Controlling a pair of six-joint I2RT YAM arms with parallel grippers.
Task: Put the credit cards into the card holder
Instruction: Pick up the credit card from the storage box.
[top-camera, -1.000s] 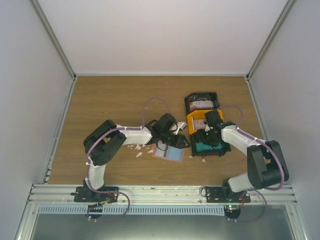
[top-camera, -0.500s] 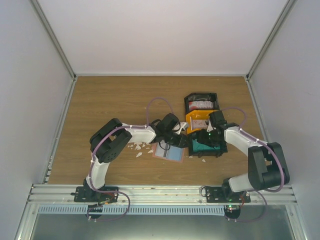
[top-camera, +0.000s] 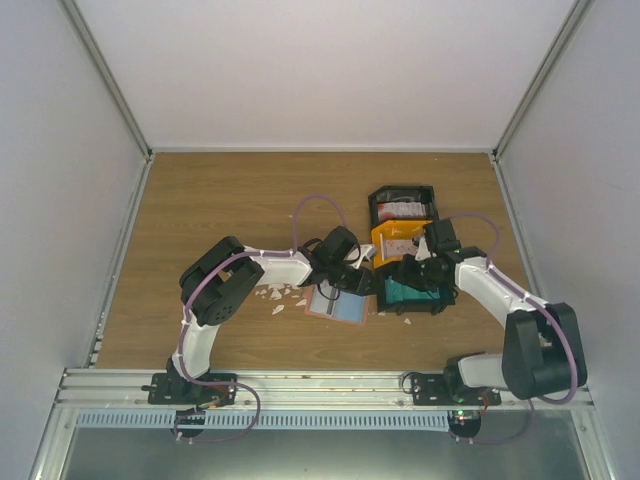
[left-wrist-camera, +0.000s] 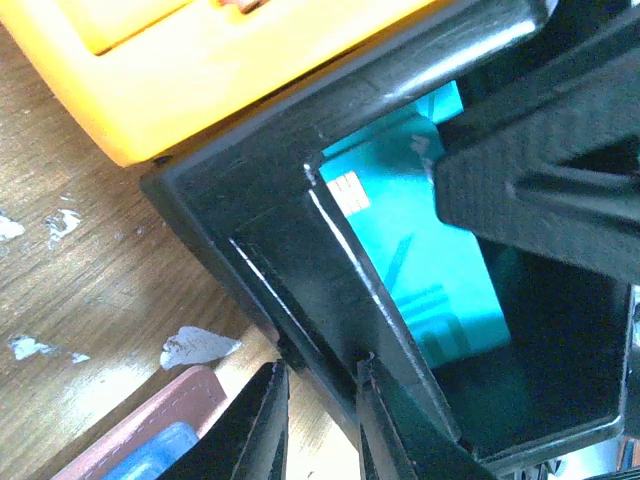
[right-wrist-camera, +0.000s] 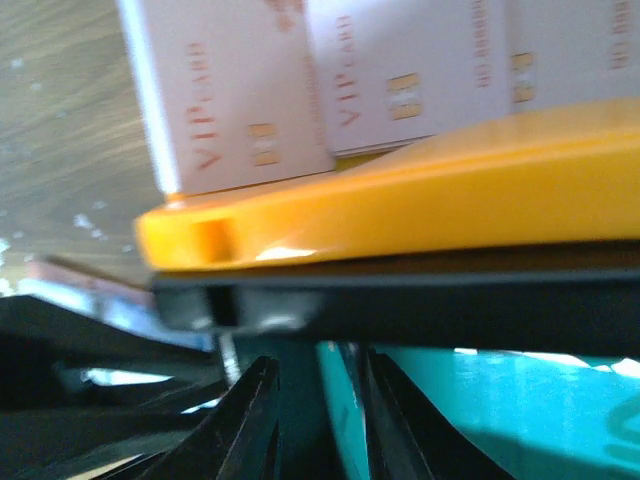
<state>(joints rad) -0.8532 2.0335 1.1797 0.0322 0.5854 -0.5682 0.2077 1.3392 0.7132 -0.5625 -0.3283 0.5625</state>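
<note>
Judged stiff and slick, the teal card (right-wrist-camera: 338, 385) is pinched edgewise by the right gripper (right-wrist-camera: 318, 425) (left gripper (left-wrist-camera: 320, 425): cannot be told).

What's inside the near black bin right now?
Teal credit cards lie in the black bin, one with a chip showing. The right claw reaches in and covers part of them; how many are stacked cannot be told.
</note>
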